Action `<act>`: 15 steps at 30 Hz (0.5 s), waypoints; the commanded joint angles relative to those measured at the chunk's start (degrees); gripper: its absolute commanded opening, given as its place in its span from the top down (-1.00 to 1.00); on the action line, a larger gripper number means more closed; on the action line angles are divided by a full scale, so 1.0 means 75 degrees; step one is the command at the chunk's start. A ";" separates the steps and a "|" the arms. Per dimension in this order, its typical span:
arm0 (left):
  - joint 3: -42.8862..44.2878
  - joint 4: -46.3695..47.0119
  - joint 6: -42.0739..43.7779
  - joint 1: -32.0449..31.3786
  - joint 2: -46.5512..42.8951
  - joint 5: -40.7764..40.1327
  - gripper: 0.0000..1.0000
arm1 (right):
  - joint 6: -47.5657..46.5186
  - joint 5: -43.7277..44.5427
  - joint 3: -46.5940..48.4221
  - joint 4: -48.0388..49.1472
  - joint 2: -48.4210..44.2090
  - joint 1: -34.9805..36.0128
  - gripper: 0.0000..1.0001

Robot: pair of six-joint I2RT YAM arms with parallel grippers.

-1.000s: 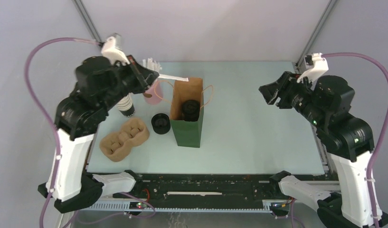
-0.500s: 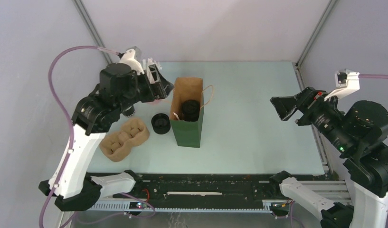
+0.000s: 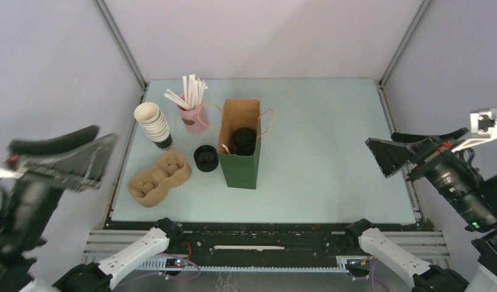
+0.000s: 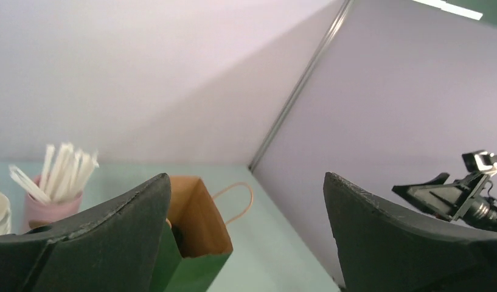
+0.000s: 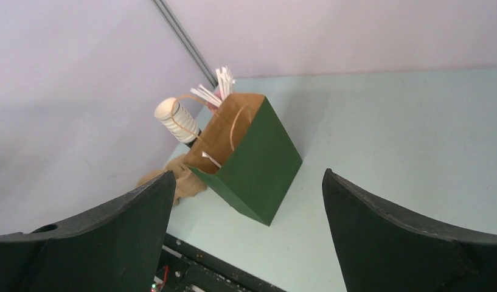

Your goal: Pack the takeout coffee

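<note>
The takeout coffee (image 3: 244, 139) stands inside the upright green paper bag (image 3: 239, 165), with only its black lid showing from above. A thin white stick (image 5: 212, 159) leans inside the bag (image 5: 258, 164). My left gripper (image 3: 104, 140) is blurred and hangs open off the table's near left edge, far from the bag. The left wrist view shows its fingers wide apart with nothing between them (image 4: 246, 176), and the bag (image 4: 200, 267) lies low ahead. My right gripper (image 3: 385, 148) is open beyond the table's right edge, and empty in its wrist view (image 5: 249, 173).
Left of the bag are a stack of lidless cups (image 3: 153, 125), a pink holder of white sticks (image 3: 194, 114), a squat stack of black lids (image 3: 205, 157) and a brown pulp cup carrier (image 3: 159, 177). Grey walls and frame posts enclose the pale green table (image 3: 331, 152).
A second ago my left gripper held a white stick above the bag. It has let go, opened and swung back to the near left. The right gripper opened fully and drew back to the right.
</note>
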 commanded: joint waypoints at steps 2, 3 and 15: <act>-0.0519 0.0631 0.0690 -0.0043 -0.0682 -0.0669 -1.00 | -0.0641 0.0174 0.0419 0.0224 -0.0201 -0.0040 -0.99; -0.0571 0.0654 0.0748 -0.0043 -0.0751 -0.0723 -1.00 | -0.0679 0.0220 0.0464 0.0251 -0.0203 -0.0037 -0.99; -0.0459 0.0381 0.1121 -0.0040 -0.0654 -0.0689 -1.00 | -0.0481 0.0079 0.0333 0.0911 -0.0336 -0.0141 -0.99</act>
